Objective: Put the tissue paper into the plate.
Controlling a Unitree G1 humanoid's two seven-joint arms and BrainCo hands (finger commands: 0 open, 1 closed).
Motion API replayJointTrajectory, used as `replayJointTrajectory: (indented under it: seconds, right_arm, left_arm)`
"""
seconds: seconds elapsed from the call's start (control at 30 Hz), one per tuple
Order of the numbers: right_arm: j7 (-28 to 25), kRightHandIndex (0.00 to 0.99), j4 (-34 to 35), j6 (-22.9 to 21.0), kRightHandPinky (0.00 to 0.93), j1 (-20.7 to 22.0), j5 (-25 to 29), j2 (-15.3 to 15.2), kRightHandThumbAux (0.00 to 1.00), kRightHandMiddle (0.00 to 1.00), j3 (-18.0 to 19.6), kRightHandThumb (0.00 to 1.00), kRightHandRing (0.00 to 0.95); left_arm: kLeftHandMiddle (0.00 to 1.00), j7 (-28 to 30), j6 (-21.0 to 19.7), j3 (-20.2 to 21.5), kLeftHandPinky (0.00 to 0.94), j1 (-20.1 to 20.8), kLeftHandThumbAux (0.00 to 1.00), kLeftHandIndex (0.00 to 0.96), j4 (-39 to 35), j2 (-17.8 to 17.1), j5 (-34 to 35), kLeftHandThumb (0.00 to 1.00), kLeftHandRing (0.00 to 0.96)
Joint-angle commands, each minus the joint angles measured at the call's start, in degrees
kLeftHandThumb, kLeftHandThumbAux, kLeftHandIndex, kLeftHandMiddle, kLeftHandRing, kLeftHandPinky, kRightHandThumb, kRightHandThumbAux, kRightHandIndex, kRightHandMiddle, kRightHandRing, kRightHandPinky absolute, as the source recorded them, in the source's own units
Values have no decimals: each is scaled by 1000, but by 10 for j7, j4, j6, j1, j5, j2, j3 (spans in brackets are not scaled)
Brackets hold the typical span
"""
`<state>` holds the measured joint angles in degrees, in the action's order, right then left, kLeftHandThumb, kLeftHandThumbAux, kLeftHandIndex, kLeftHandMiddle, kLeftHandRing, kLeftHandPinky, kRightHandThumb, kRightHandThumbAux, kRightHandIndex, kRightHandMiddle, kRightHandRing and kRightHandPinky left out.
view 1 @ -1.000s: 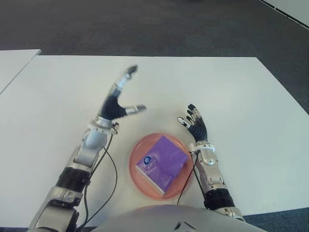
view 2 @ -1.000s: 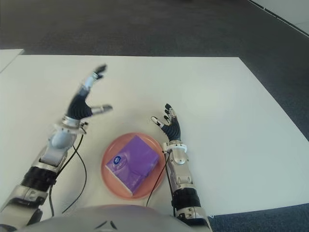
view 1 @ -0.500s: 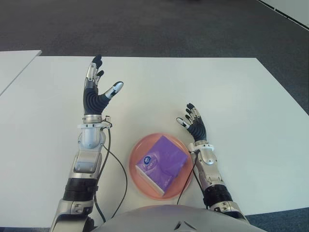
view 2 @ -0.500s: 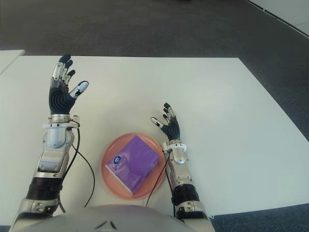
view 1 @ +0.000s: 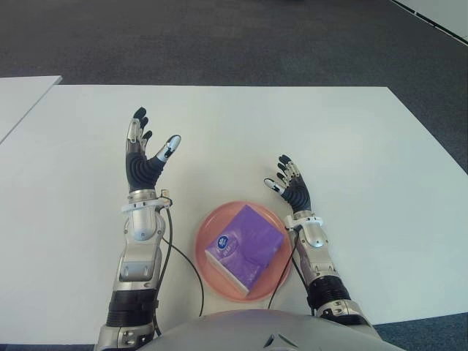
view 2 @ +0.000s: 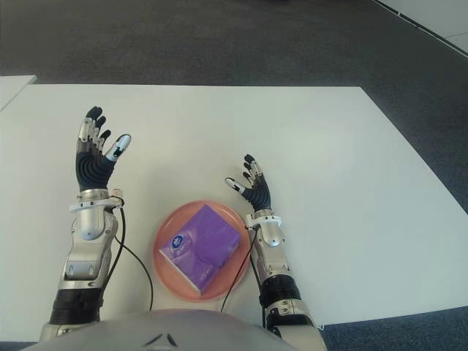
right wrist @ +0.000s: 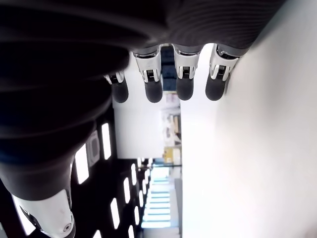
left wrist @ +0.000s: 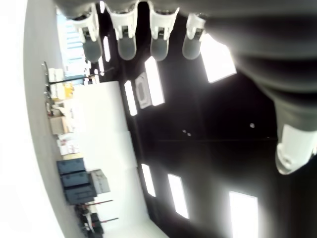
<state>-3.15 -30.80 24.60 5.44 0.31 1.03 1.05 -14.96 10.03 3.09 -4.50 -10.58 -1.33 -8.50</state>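
A purple tissue pack [view 1: 245, 247] lies in the orange-pink plate [view 1: 207, 262] near the front edge of the white table [view 1: 351, 146]. My left hand [view 1: 146, 155] is raised to the left of the plate, palm facing inward, fingers spread and holding nothing. Just right of the plate stands my right hand [view 1: 290, 186], also open and free of the pack. Both wrist views show extended fingers [left wrist: 126, 37] [right wrist: 184, 74] with nothing in them.
A black cable [view 1: 186, 256] runs from the left wrist past the plate's left rim. A second white table corner [view 1: 22, 95] shows at far left. Dark carpet [view 1: 219, 36] lies beyond the table's far edge.
The left arm swung leftward and back toward me, away from the plate, turning its open palm upright. The right hand shifted slightly. The tissue pack stayed in the plate.
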Motion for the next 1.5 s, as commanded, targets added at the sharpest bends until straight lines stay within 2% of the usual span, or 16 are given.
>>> replayJointTrajectory:
  seconds: [0.03, 0.33, 0.57, 0.8, 1.0, 1.27, 1.5]
  right_arm:
    - [-2, 19, -51, -33, 0, -37, 0, -1, 739, 14, 1, 0, 0]
    - [-3, 14, -55, -35, 0, -35, -2, -2, 734, 5, -1, 0, 0]
    - [-4, 15, -54, -39, 0, -33, -3, -3, 731, 3, -1, 0, 0]
    - [-2, 13, -50, -43, 0, -34, -4, -3, 723, 2, -1, 0, 0]
    - [-2, 10, -47, -48, 0, -33, -5, -3, 717, 0, -2, 0, 0]
    - [-3, 12, -50, -40, 0, -33, -4, -3, 721, 3, -1, 0, 0]
    - [-1, 15, -50, -43, 0, -33, -5, -4, 724, 7, 0, 0, 0]
  left_arm:
    - [24, -3, -5, -6, 0, -20, 553, 5, 10, 12, -12, 27, 0]
    - [20, 7, 7, -17, 0, -44, 566, 2, 14, 14, -19, 26, 0]
    - [4, 26, 31, -36, 0, -72, 557, 0, 21, 5, -23, 5, 0]
    - [0, 35, 43, -49, 0, -90, 568, 0, 29, 0, -32, 30, 0]
    - [0, 30, 70, -43, 0, -76, 566, 0, 116, -5, -35, 53, 0]
    - [0, 41, 65, -43, 0, -65, 558, 0, 151, -11, -30, 64, 0]
    - [0, 52, 97, -39, 0, -46, 554, 0, 212, -32, -27, 48, 0]
